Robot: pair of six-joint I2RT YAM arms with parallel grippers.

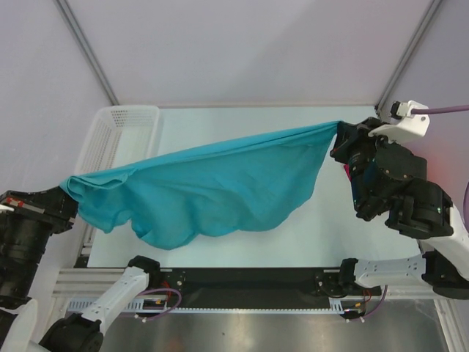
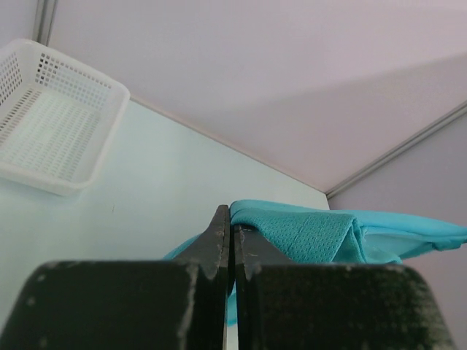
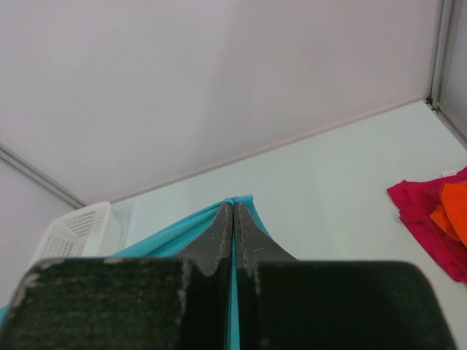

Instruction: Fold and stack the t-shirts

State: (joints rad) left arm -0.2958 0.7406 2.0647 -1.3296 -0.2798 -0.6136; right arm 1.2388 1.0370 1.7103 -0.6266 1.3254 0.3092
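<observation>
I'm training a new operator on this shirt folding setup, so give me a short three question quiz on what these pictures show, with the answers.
1. True or false: the teal t-shirt is already folded flat on the table.
2. Which gripper grips it? A) left gripper only B) right gripper only C) both
3. What colours are the two other shirts lying at the table's right side?
Key: 1 false, it hangs spread out between the arms. 2 C. 3 a magenta-red shirt and an orange shirt.
</observation>
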